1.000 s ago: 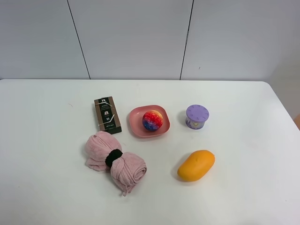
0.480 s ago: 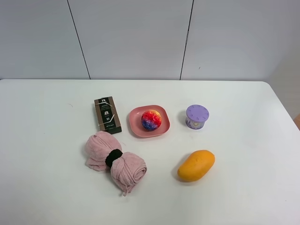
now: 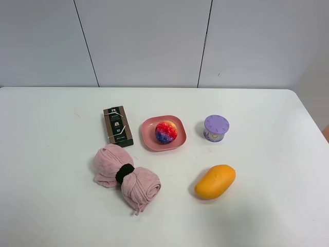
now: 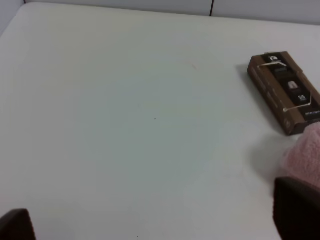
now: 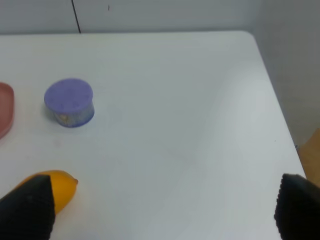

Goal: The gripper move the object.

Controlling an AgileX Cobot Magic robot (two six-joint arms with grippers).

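Observation:
The small fuzzy ball, mottled red, orange, blue and purple, rests in a shallow pink dish at the table's middle. Neither arm shows in the exterior high view. In the left wrist view my left gripper is open and empty, with only its black fingertips at the frame's corners, far from the ball. In the right wrist view my right gripper is open and empty, with its black fingertips wide apart. The ball is out of both wrist views.
A brown box lies left of the dish. A rolled pink towel with a black band lies in front of it. A lilac round container and a mango sit to the right.
The ball has shifted very slightly to the left in the dish. Nothing else has visibly moved.

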